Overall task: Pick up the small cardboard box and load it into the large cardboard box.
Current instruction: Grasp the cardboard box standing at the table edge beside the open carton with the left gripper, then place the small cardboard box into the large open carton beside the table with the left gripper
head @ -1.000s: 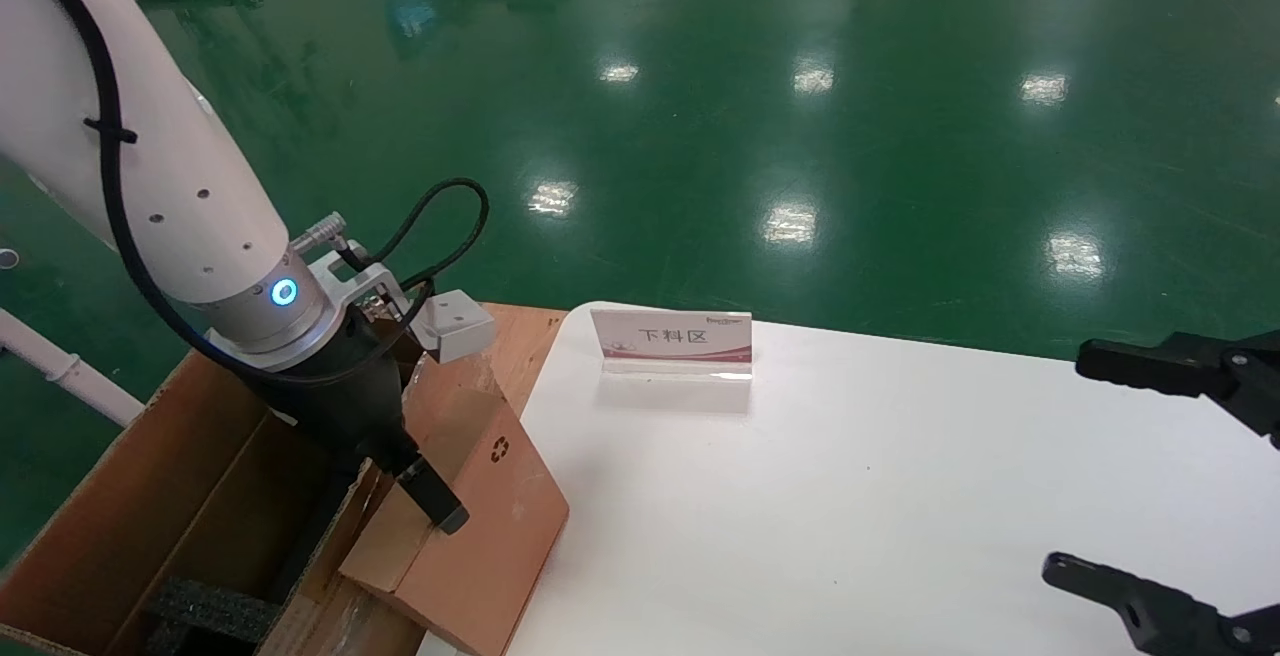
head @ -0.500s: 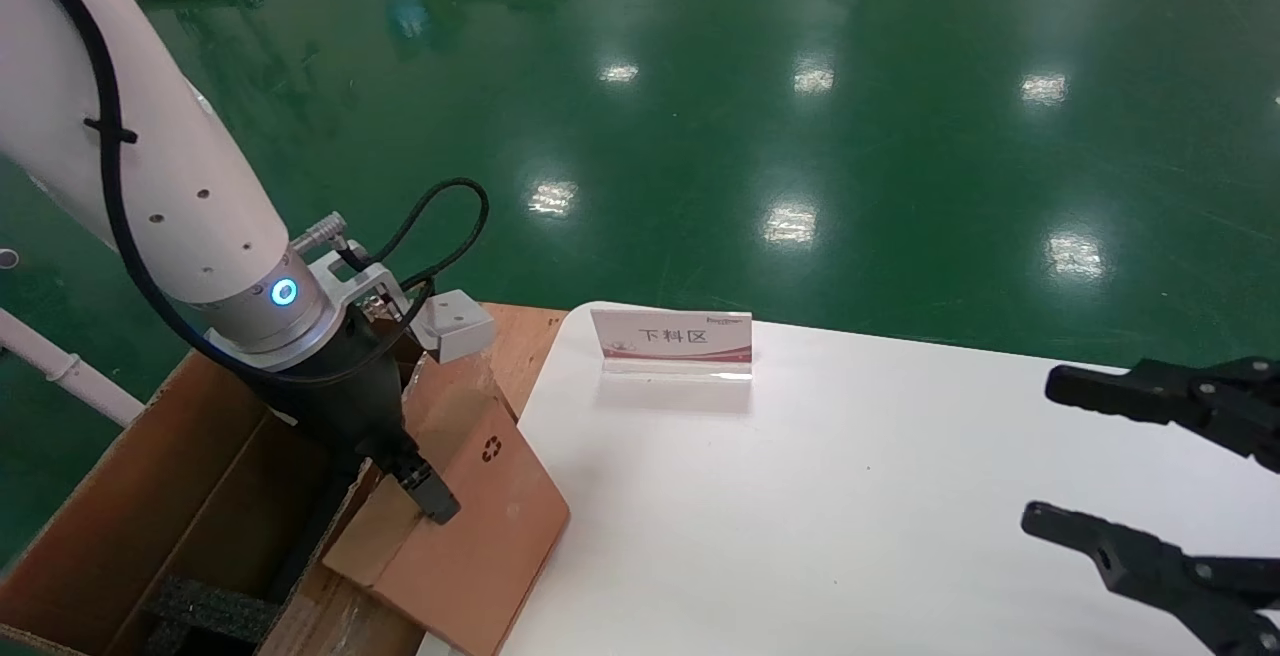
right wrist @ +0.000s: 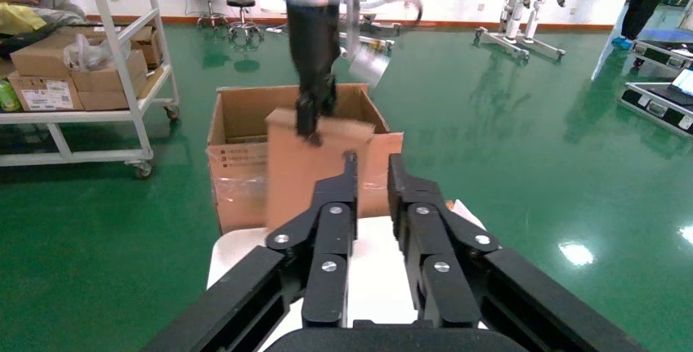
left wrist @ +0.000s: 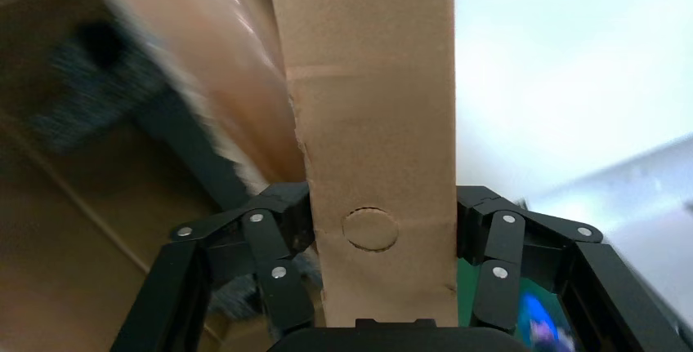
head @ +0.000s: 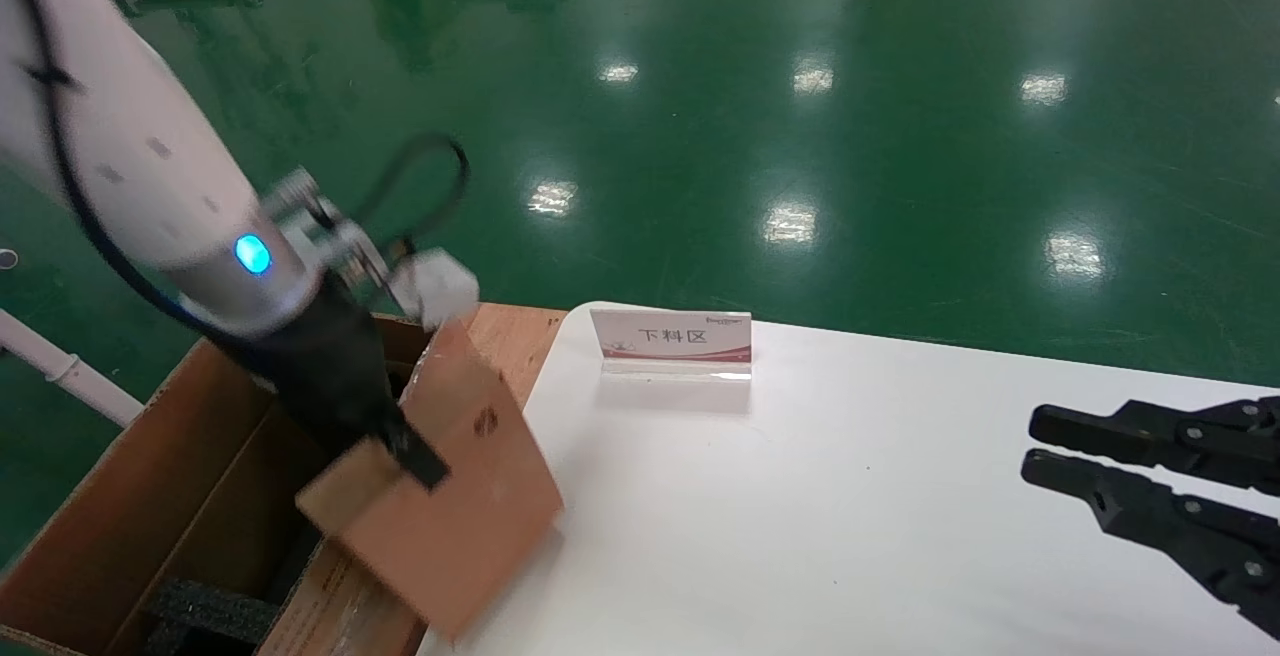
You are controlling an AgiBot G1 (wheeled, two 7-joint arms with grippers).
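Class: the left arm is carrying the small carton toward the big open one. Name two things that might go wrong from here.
1. The left gripper pinches the small cardboard box only at its upper edge, tilted; it might swing or slip free.
2. Its lower corner hangs over the large cardboard box wall beside the white table; it may catch on the rim or flap. The right gripper is idle, too far to help.

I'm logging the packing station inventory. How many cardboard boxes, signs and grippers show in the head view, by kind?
Cardboard boxes: 2, the small cardboard box held by the left gripper, and the large cardboard box beside the table.
Signs: 1, the sign on the white table.
Grippers: 2, the left gripper and the right gripper.
Total: 5.
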